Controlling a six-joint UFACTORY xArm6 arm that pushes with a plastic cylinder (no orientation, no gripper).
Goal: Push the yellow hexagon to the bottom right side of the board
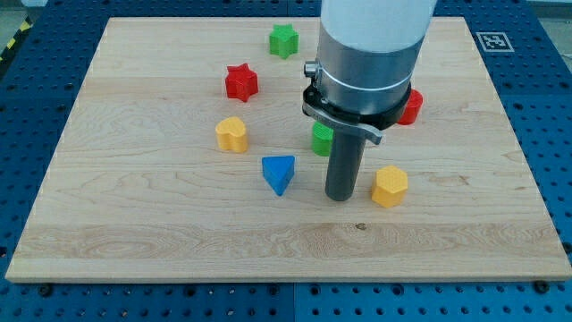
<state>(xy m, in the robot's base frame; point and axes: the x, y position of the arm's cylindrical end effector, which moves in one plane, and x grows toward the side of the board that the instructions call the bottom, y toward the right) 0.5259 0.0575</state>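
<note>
The yellow hexagon (pixel 390 186) lies on the wooden board (pixel 134 224), right of centre and a little below the middle. My tip (pixel 340 197) touches the board just left of the hexagon, with a small gap between them. A blue triangular block (pixel 279 173) lies left of the tip. A green block (pixel 322 139) sits right behind the rod and is partly hidden by it.
A yellow heart-like block (pixel 231 134) lies left of centre. A red star (pixel 240 82) sits above it. A green star (pixel 283 40) is near the view's top. A red block (pixel 411 107) shows partly behind the arm's body (pixel 366 54).
</note>
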